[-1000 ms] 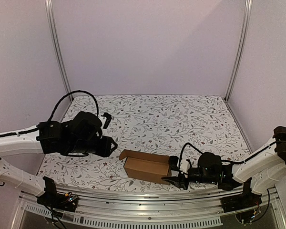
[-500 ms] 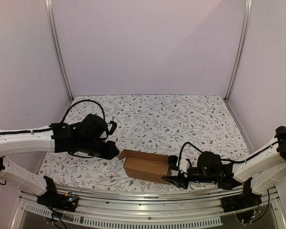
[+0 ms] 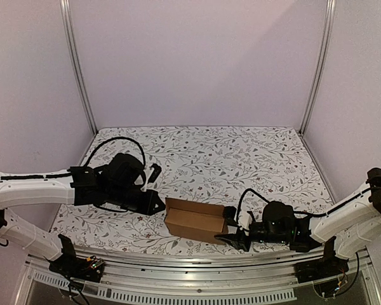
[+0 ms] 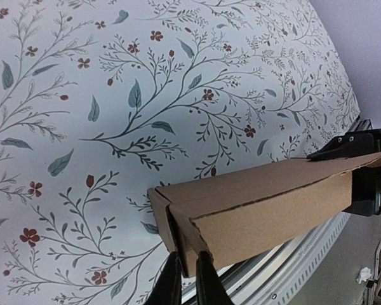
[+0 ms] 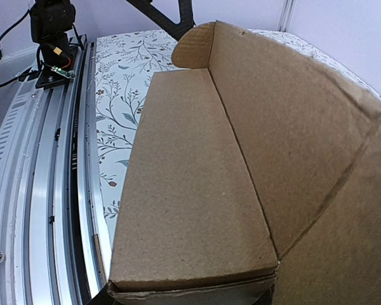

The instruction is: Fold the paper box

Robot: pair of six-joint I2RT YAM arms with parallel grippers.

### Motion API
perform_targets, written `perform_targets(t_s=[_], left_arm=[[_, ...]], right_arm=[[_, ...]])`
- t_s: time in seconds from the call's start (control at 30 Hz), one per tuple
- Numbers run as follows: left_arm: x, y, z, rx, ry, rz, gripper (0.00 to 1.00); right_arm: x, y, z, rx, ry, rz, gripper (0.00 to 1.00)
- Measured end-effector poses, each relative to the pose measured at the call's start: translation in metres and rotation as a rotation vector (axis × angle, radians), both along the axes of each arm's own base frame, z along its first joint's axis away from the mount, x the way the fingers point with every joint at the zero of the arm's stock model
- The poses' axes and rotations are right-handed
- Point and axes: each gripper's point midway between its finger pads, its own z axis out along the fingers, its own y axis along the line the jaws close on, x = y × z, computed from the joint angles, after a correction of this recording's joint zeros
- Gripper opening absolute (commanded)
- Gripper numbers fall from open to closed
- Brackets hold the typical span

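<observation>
Steadying the plain brown corrugated cardboard box (image 3: 193,219) matters most — it lies on the white floral tablecloth (image 3: 209,159), near the front edge. The right gripper (image 3: 232,229) clasps its right end, fingers half apart. The left gripper (image 4: 189,283), nearly closed at the left corner, should push squarely — whether it grips anything, I cannot tell. Pale lilac walls (image 3: 197,63) enclose the table.

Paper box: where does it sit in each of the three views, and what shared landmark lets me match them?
Top external: box at lower centre of the picture.
Left wrist: box at lower right, slanting up to the right edge.
Right wrist: box fills most of the frame, seen close from one end.
Shared landmark: the floral cloth under the box, visible in all three.
</observation>
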Motion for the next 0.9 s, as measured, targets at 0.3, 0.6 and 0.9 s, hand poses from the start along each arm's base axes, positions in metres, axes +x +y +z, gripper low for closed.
perform_targets(t_s=[0.3,0.6,0.9], left_arm=[[0.001,0.001,-0.001,0.004,-0.004,0.004,0.1],[0.001,0.002,0.01,-0.02,-0.026,0.004,0.1],[0.001,0.002,0.014,-0.028,-0.035,0.005,0.14]], right_arm=[[0.001,0.0,0.0,-0.002,0.0,-0.003,0.25],[0.0,0.001,0.0,-0.001,0.003,-0.003,0.25],[0.001,0.004,0.0,-0.004,0.004,-0.003,0.25]])
